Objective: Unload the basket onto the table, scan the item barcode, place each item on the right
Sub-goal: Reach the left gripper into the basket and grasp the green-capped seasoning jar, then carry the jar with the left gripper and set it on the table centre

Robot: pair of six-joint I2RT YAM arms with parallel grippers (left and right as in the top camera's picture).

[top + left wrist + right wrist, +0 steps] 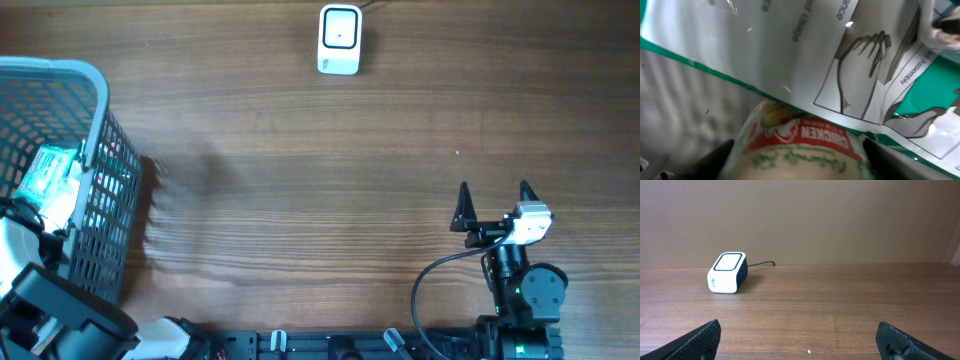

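In the left wrist view a pale packet with a red "CHICKEN" label (800,142) fills the gap of my left gripper (797,162), and both dark fingers press against its sides. It lies under a white and green glove packet (790,50). From overhead, that arm reaches into the grey basket (100,150), and the gripper itself is hidden there. The white barcode scanner (339,40) stands at the table's far edge, also seen as the scanner (727,272) in the right wrist view. My right gripper (493,205) hovers open and empty over the table at the front right, its fingers wide apart around the gripper's gap (800,342).
The basket sits at the left edge and holds a green and white packet (50,175). The scanner's cable (762,264) runs off behind it. Bare wooden tabletop (320,200) lies between basket, scanner and right arm.
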